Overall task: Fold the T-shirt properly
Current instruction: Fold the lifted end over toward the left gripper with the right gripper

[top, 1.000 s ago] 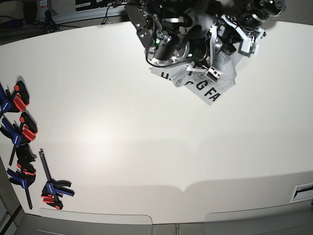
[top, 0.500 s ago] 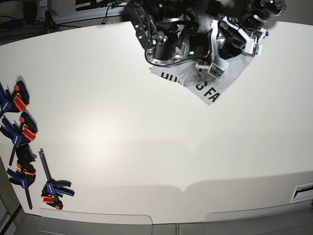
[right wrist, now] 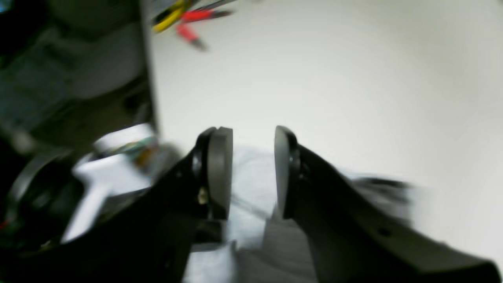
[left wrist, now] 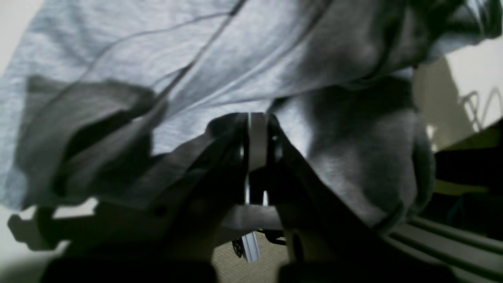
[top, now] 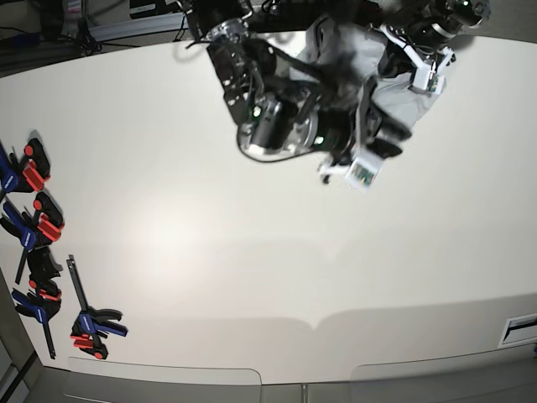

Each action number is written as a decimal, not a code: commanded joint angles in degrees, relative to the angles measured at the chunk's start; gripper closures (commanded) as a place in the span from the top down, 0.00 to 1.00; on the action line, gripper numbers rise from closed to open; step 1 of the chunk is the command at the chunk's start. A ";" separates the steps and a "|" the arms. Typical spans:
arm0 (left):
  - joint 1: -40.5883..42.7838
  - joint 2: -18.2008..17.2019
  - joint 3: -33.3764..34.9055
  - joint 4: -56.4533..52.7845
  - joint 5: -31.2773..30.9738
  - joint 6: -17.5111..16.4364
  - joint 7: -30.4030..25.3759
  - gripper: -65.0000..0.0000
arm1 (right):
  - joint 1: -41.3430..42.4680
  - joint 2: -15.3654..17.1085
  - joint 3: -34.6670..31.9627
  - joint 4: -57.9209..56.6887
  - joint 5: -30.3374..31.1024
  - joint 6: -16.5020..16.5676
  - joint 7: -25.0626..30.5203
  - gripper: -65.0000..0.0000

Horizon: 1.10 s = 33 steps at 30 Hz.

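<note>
T-shirt: grey, creased, bunched above table. Left gripper clamped on its fabric. Right gripper parted, holding nothing, shirt beneath.

Left end effector: fingers pressed together, only a thin pale strip showing between them, grey cloth pinched there. Right end effector: pads parallel with a clear gap, nothing between them, pointing mostly sideways. In the base view both arms crowd together at the far edge, wrists apart.
</note>
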 commanded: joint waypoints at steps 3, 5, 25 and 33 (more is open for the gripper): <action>0.46 -0.31 -0.22 0.79 -0.70 -0.20 -1.07 0.00 | 2.43 -0.68 6.49 1.27 0.76 -2.34 1.36 0.25; 0.46 -0.31 -0.22 0.79 -0.70 -0.20 -1.07 0.00 | 2.38 -0.68 11.69 1.27 1.44 -2.58 0.57 0.25; 0.44 -0.31 -0.22 0.79 -0.31 -0.20 -1.14 0.00 | -11.67 0.35 28.28 1.25 28.65 4.37 -16.09 0.30; 0.44 -0.31 -0.22 0.79 -0.28 -0.20 -1.27 0.00 | -12.31 0.35 19.08 1.25 24.24 4.33 -16.68 0.25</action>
